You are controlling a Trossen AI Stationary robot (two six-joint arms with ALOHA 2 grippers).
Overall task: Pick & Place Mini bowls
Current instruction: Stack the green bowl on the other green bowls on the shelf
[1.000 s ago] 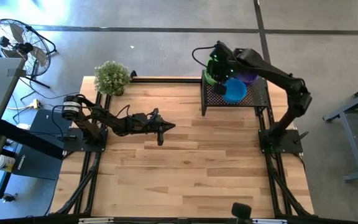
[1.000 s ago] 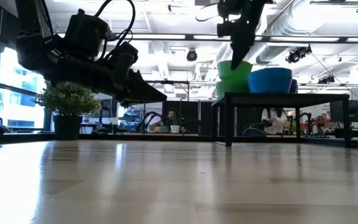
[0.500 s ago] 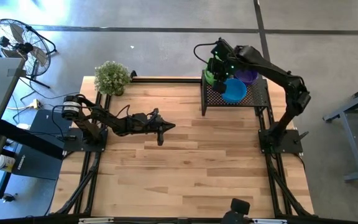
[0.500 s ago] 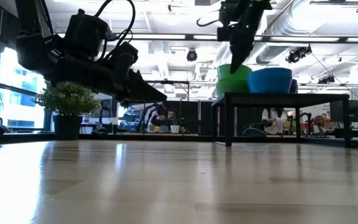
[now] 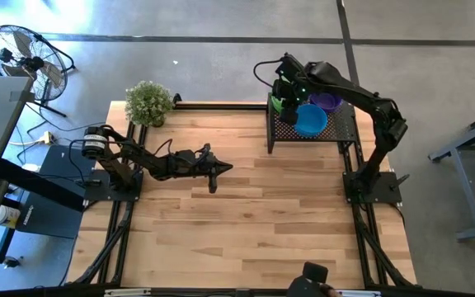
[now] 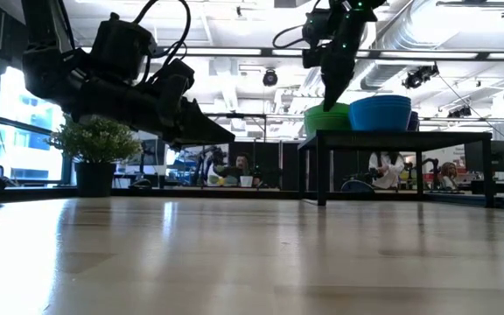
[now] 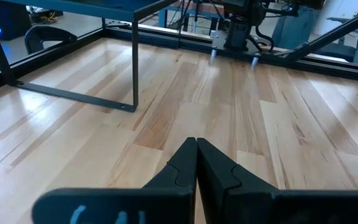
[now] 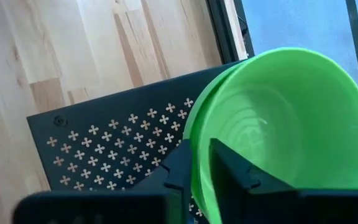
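Observation:
The mini bowls stand in three stacks on the black mesh rack point(image 5: 340, 132) at the table's far right. The green stack point(image 5: 279, 105) is on its left side, blue point(image 5: 312, 120) in the middle and purple point(image 5: 331, 101) behind. My right gripper point(image 8: 197, 163) reaches down over the rack's far-left corner and is just opening around the rim of the top green bowl point(image 8: 284, 124). In the low view it point(image 6: 329, 94) stands just above the green stack point(image 6: 325, 117). My left gripper point(image 7: 196, 149) is shut on nothing and hovers over the table's left middle point(image 5: 214, 175). My right gripper is letting go of the top green bowl's rim point(image 8: 199, 146), one finger point(image 8: 232, 168) inside the bowl and the other point(image 8: 178, 167) outside. The fingers come from above, slanting down. The bowl sits low in the green bowl beneath it, whose rim point(image 8: 191, 121) shows just outside.
A leafy potted plant point(image 5: 148, 102) stands at the table's far-left corner. The rack's thin black legs point(image 7: 134, 74) rise from the wood right of my left gripper. A floor fan point(image 5: 23, 54) stands beyond the table's left. People sit in the room behind.
My right gripper has gone down and slightly toward the rack's far-left corner, tipping a little. The green bowl in its fingers has sunk with it from above the green stack down into the stack's top.

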